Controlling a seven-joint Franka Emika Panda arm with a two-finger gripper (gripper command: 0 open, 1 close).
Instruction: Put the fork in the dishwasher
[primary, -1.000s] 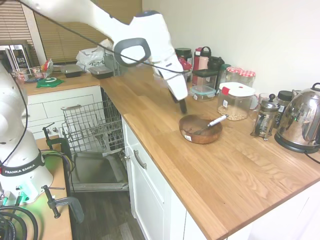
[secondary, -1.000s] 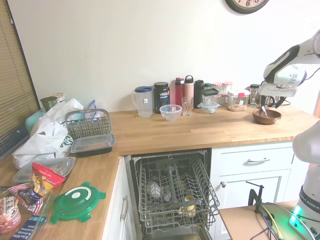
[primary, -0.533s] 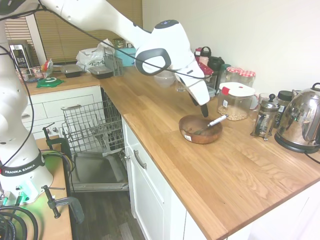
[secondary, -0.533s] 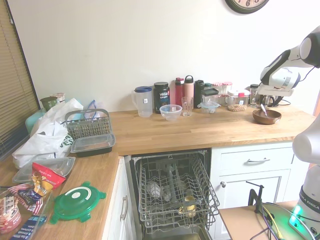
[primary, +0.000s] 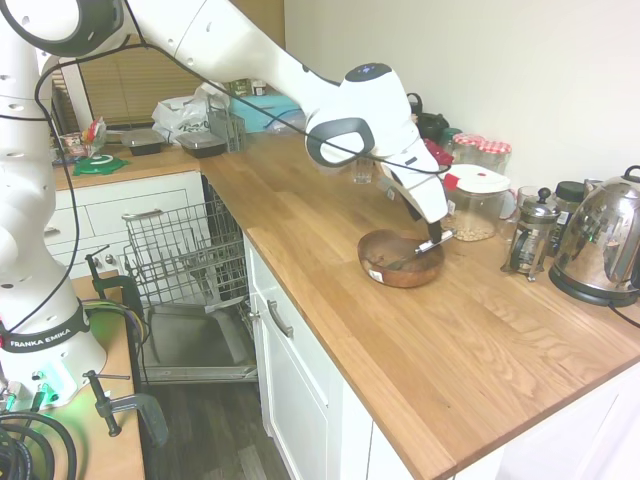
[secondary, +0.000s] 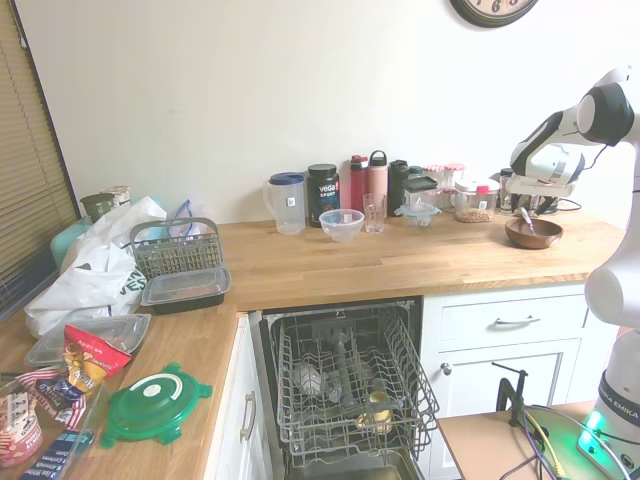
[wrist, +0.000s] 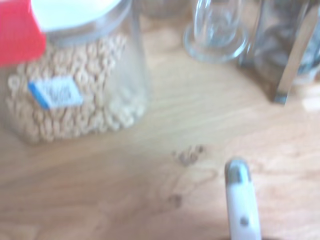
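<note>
Fork: the fork (primary: 421, 248) lies in the wooden bowl (primary: 401, 258), its darker head down inside and its pale handle sticking out over the rim toward the wall; in the wrist view the handle tip (wrist: 241, 200) shows close up against bare wood.
Bowl: stands on the bench (primary: 440, 340), near the cereal jar (primary: 470, 203), well apart from the dishwasher.
End effector: the end effector (primary: 436, 236) is down at the fork's handle, right at the bowl's far rim; the dark fingers are spread open, not closed on the handle, though they are too small and too crowded against it to say whether they touch the fork.
Dishwasher: the dishwasher (secondary: 350, 385) stands with its door down and the wire rack (primary: 185, 250) pulled out; a few items already sit in the rack, though what they are is hard to make out.
Done: judging by the pose, the reach to the fork looks complete or nearly so; the dishwasher needs no opening.
Left: a firm grasp on the handle, the lift out of the bowl, the carry along the bench to the rack, and the release there. None of these shows as done, so the task seems to be in its early part.
Watch for: the handle is slim and slanted, so it may slip or tip the bowl during the lift.
</note>
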